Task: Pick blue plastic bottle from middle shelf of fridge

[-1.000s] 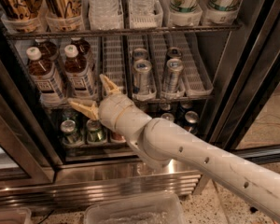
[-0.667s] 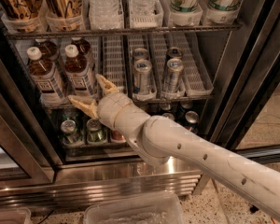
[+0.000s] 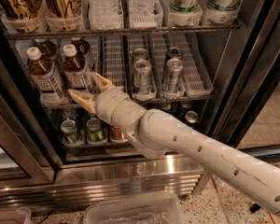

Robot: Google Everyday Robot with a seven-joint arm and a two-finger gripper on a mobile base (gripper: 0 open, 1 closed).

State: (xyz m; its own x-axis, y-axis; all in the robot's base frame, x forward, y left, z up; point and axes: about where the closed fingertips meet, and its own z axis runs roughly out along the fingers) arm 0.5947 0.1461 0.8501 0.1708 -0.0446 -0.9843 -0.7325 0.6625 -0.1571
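Two blue plastic bottles of brown drink with white caps stand at the left of the middle shelf (image 3: 114, 55), one at the far left (image 3: 43, 76) and one to its right (image 3: 74, 68), with more behind them. My gripper (image 3: 90, 89) is open at the shelf's front edge. It sits just at the lower right of the right-hand bottle, with one fingertip (image 3: 102, 80) beside the bottle's label and the other below its base. It holds nothing. The fridge (image 3: 130, 171) has a shiny steel base.
Slim silver-blue cans (image 3: 141, 76) stand in the white lanes to the right of my gripper. Tall cans and clear bottles (image 3: 101, 6) fill the shelf above, and green cans (image 3: 94, 129) the shelf below. Black door frames (image 3: 252, 78) flank the opening. A clear plastic bin (image 3: 135, 211) sits on the floor.
My gripper has moved a little up and left, closer to the right-hand bottle. The fingers stay open. That bottle has shifted slightly left; the other bottles and cans have not moved.
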